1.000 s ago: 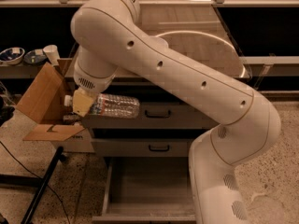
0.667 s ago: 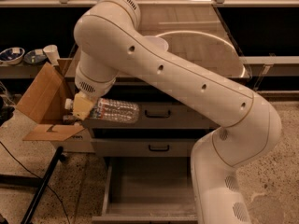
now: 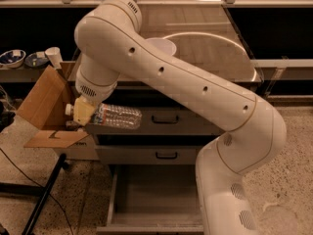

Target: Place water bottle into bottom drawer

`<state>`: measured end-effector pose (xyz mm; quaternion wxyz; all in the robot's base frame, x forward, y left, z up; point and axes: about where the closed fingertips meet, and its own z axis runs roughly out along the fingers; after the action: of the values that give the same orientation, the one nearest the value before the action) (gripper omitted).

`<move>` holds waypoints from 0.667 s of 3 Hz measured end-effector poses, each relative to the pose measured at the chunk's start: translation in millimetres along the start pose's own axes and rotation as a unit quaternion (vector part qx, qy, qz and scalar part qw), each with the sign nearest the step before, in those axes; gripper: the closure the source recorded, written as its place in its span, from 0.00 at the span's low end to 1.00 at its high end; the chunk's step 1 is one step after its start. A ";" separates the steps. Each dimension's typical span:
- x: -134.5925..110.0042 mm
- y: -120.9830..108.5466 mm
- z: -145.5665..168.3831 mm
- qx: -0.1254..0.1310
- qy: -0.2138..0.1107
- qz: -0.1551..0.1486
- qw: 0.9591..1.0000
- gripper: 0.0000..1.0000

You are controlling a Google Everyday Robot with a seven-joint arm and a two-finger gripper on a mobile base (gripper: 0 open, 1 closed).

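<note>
Bottle (image 3: 120, 117), lying level in the air above and left of the open bottom drawer (image 3: 156, 196), its cap end apparently pinched in the gripper (image 3: 83, 112), also up left of that drawer; box (image 3: 44, 102) further left; bowl (image 3: 164, 46) high above.

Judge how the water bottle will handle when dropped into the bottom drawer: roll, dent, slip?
The water bottle looks clear and empty, so probably light. Its ribbed wall likely gives a little under squeeze. Held sideways by the end effector at its cap end, above and left of the open bottom drawer, it would probably roll on landing.
</note>
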<state>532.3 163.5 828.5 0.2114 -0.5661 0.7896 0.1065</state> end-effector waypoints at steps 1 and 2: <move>-4.5 5.2 41.8 -0.028 -0.007 0.001 1.000 1.00; 5.3 21.0 91.1 -0.064 -0.008 0.012 0.998 1.00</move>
<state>530.6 203.2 743.8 0.1798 -0.5677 0.7865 0.1638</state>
